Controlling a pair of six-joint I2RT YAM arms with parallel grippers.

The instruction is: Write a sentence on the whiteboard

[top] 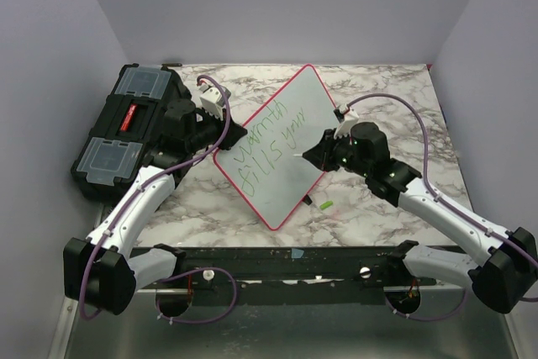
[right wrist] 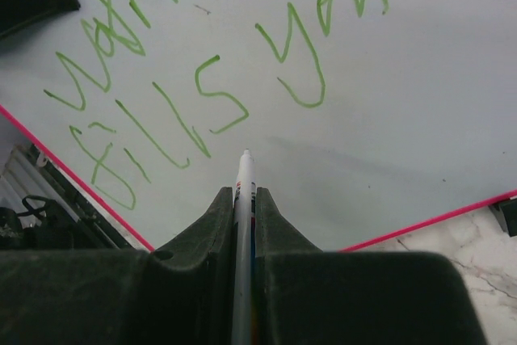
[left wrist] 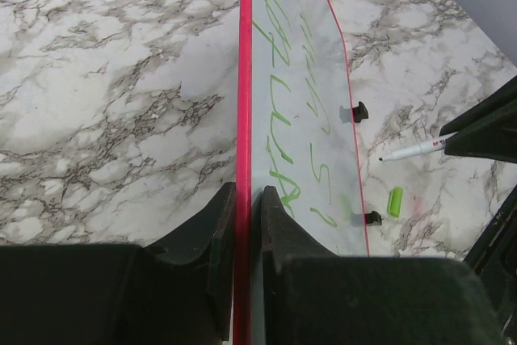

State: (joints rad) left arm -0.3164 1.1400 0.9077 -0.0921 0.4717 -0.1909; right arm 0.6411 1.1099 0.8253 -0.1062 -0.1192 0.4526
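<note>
The whiteboard [top: 282, 166], white with a red-pink rim, lies turned like a diamond in the middle of the table. My left gripper [top: 229, 138] is shut on its left rim; in the left wrist view both fingers [left wrist: 220, 224] pinch the red edge of the whiteboard [left wrist: 299, 78]. The green sentence [top: 267, 140] reads "warmth fills your" [right wrist: 186, 94]. My right gripper [top: 313, 154] is shut on a white marker [right wrist: 245, 174]. Its tip points at bare whiteboard [right wrist: 388, 119] below "fills" and seems just off the surface. The marker [left wrist: 414, 150] also shows from the left wrist.
A black toolbox [top: 126, 132] with clear lid compartments stands at the back left, behind my left arm. The marker's green cap [top: 325, 205] lies on the marble near the board's lower right edge. Grey walls close in the table on three sides.
</note>
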